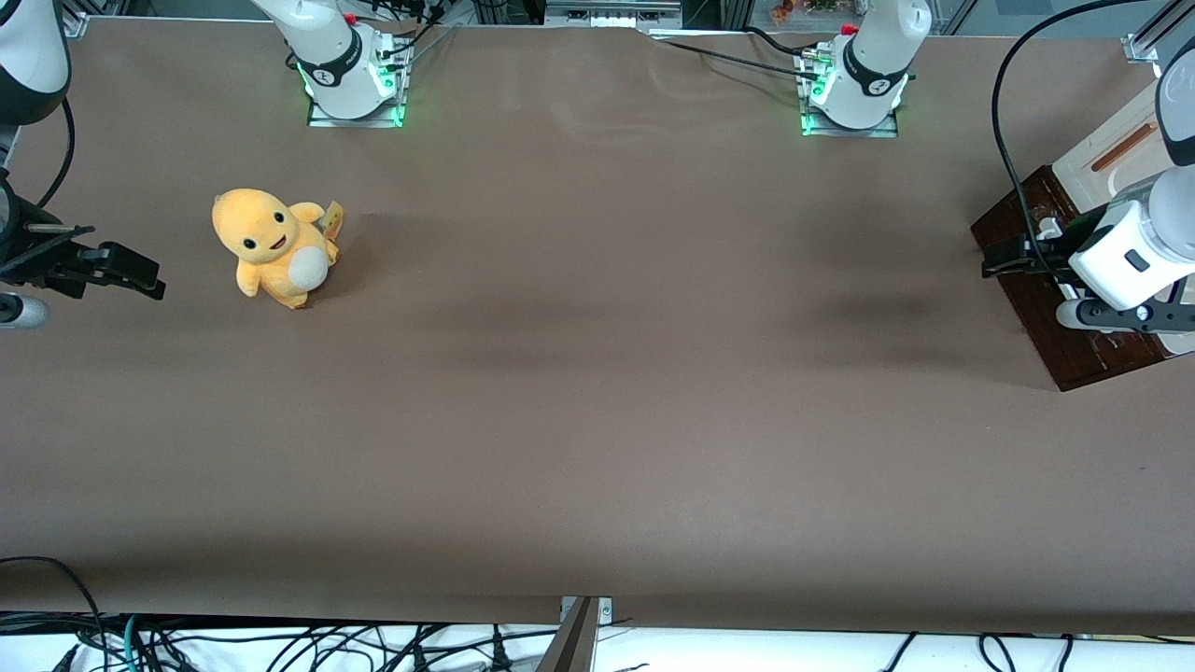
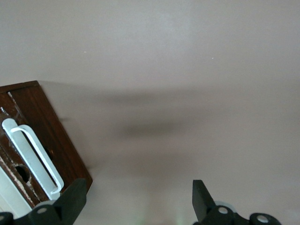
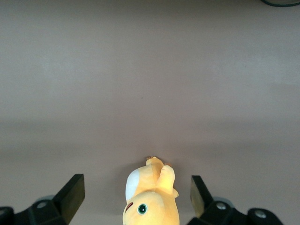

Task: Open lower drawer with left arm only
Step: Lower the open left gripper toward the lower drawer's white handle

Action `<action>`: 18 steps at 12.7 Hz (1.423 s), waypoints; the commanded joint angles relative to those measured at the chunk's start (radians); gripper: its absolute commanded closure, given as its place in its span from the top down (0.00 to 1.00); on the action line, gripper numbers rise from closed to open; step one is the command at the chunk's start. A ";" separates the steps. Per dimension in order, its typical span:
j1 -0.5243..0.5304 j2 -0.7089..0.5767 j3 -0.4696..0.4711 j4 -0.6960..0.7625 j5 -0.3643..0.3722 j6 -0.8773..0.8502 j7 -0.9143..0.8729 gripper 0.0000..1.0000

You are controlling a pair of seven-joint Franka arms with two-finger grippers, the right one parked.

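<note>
The drawer [image 1: 1046, 308] sits low in a cream cabinet [image 1: 1106, 154] at the working arm's end of the table [image 1: 597, 392]. Its flat front is dark brown wood with a worn, scratched grain. In the wrist view the drawer [image 2: 44, 136] shows a chipped edge and a long, smooth white bar handle [image 2: 35, 159] with rounded ends. The cabinet top is pale and carries an orange-brown slot [image 1: 1125, 147].

The left arm [image 1: 1144, 247], glossy white with rounded joints and a black cable, hangs over the drawer front. Its black gripper [image 1: 1013, 254] is just above the dark wood, near the front's edge. In the wrist view the gripper [image 2: 138, 201] has its two blunt fingers [image 2: 72, 199] spread wide, with nothing between them.

The table is covered in a matte brown sheet. A soft yellow plush toy [image 1: 271, 247] with a white belly stands toward the parked arm's end.
</note>
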 commanded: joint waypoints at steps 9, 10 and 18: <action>-0.046 0.086 -0.177 -0.067 0.402 -0.053 -0.468 1.00; -0.060 0.101 -0.177 -0.097 0.457 -0.051 -0.515 1.00; -0.063 0.177 -0.177 -0.215 0.635 0.005 -0.710 1.00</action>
